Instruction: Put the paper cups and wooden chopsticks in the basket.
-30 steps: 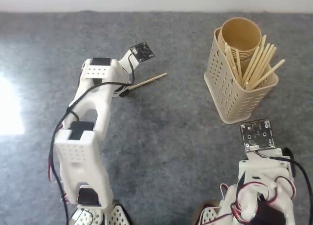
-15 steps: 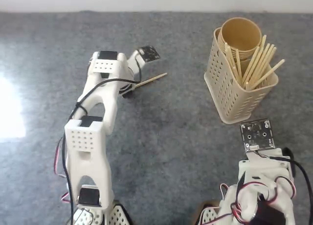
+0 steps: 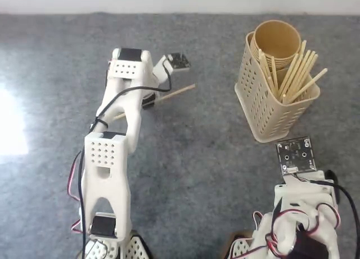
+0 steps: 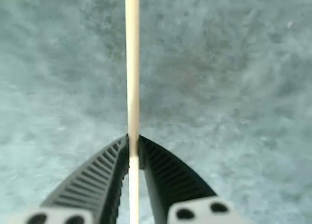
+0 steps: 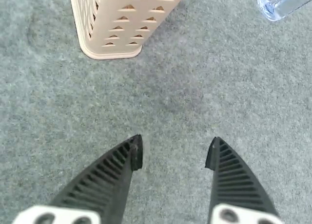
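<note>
Since a second ago the left arm (image 3: 121, 101) has swung across the grey table (image 3: 197, 157) toward the basket's side. The chopstick (image 4: 131, 63) it has just gripped has shifted a little, its free tip now slightly nearer the basket (image 3: 264, 101). The right arm has not stirred.

My left gripper (image 4: 132, 141) is pinching that chopstick between its two fingers. The stick runs straight out ahead of the gripper, in line with it. From the high view it lies roughly level, with its forward end pointing toward the basket but still well apart from it. I judge it is still down at the table, though I cannot be sure.

The basket stands upright at the far right. The paper cups (image 3: 277, 39) are stacked inside it, and a bundle of chopsticks (image 3: 298, 73) leans against its rim. My right gripper (image 5: 174, 153) hangs spread wide and empty over bare table, near the basket's foot.

So I take this as the grasp of the last loose chopstick, with the task nearly done. Next I need to cross the remaining gap and rise above the rim. Then I must tip the wrist so the stick points downward into the space beside the cups. Only after that should I let the fingers part. Coming in too low would risk knocking the basket's wall or the leaning sticks.
</note>
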Available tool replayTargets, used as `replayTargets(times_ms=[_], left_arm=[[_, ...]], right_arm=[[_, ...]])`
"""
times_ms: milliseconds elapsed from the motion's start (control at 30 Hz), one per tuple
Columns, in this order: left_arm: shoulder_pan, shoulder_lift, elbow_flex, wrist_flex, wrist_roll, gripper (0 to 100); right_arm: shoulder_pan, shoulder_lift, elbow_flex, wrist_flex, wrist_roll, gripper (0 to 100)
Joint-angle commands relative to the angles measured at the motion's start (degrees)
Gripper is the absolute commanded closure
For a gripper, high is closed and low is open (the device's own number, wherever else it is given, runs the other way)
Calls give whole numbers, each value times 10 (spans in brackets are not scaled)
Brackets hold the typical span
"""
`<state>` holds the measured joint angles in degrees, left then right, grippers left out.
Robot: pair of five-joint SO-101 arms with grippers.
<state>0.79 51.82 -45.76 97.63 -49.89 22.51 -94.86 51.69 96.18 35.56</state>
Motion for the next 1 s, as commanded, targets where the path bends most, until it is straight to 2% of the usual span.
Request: replayTargets(times_ms=[0, 100, 333, 467, 700, 900, 967], left_arm=[[-1, -67, -67, 30, -4, 989], [4, -144, -36, 30, 0, 989], [78, -382, 21, 28, 91, 989], [146, -483, 22, 19, 178, 989], [239, -578, 18, -7, 318, 989], [362, -662, 22, -82, 462, 990], [395, -678, 23, -117, 500, 990]], right_arm=[[3, -1, -2, 1, 4, 776], [3, -1, -2, 1, 4, 776], [3, -1, -2, 1, 5, 776], [3, -1, -2, 2, 5, 776], [22, -1, -2, 3, 9, 776], [100, -1, 4, 14, 117, 775], [112, -1, 14, 9, 127, 775]])
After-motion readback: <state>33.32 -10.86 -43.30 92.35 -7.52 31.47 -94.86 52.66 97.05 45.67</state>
